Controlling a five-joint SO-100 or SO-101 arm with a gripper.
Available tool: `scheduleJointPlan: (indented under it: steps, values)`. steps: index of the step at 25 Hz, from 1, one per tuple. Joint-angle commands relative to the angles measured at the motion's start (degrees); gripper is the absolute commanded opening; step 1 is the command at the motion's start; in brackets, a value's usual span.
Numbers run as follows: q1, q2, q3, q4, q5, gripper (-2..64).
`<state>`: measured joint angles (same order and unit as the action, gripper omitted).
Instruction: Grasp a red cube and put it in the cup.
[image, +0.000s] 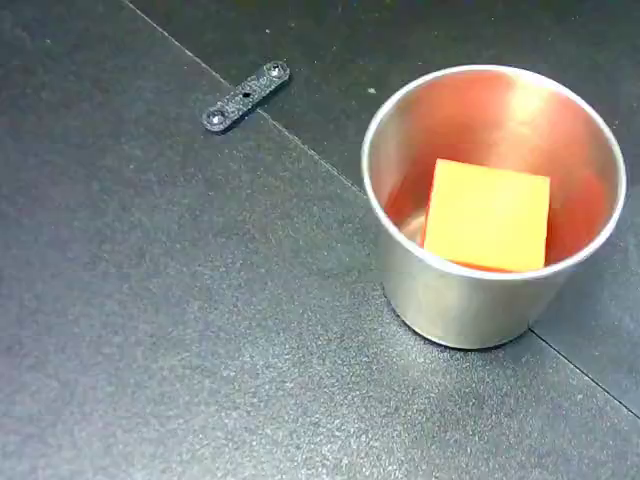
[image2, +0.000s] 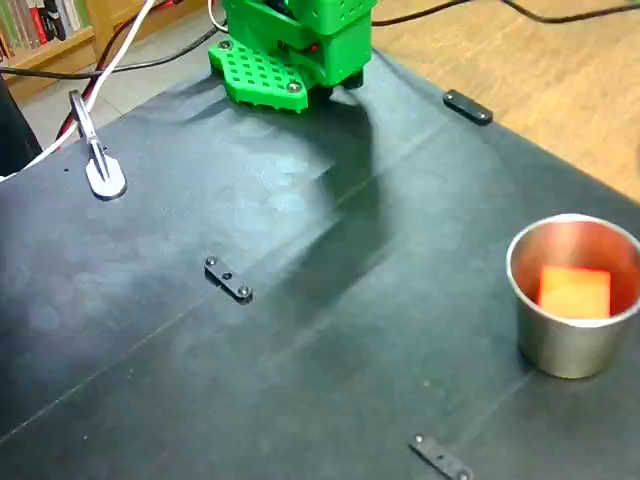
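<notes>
The cube lies inside the cup, seen in both fixed views; its orange top face sits below the rim, and the steel inner wall around it glows red with its reflection. In a fixed view the cup stands upright on the dark mat at the right, with the cube showing through its mouth. Only the arm's green base shows, at the far edge of the mat; the gripper is out of both pictures, so whether it is open or closed cannot be told. A small black bracket lies flat on the mat to the far left of the cup, well apart from it, along a seam in the mat.
</notes>
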<state>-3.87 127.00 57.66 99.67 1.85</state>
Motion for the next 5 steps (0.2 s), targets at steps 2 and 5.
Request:
scheduleJointPlan:
  steps: [2,5]
  values:
    - [-0.18,0.26,-1.05,0.35,-0.09,25.0]
    - [-0.09,0.26,-1.14,0.35,-0.18,25.0]
